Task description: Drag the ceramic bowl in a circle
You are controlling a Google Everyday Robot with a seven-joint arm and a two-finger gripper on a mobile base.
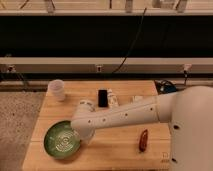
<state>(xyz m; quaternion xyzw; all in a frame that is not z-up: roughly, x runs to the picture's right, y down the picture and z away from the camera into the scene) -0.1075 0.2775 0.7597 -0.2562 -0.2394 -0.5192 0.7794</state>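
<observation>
The smooth white tubular robot arm [125,114] is showing a row of small dark dots along its side, widening far right of the wide green ceramic bowl [59,141] into a bulky rounded white body [192,125]. The pale gripper [82,134] is sitting at that bowl's right rim, mostly hidden.

A glossy, glazed-looking green ceramic bowl [60,141] is seen on the matt, pale wooden table [120,150], and the gripper [84,135] at its right rim is carried by a smooth white plastic-looking arm [125,115].
</observation>
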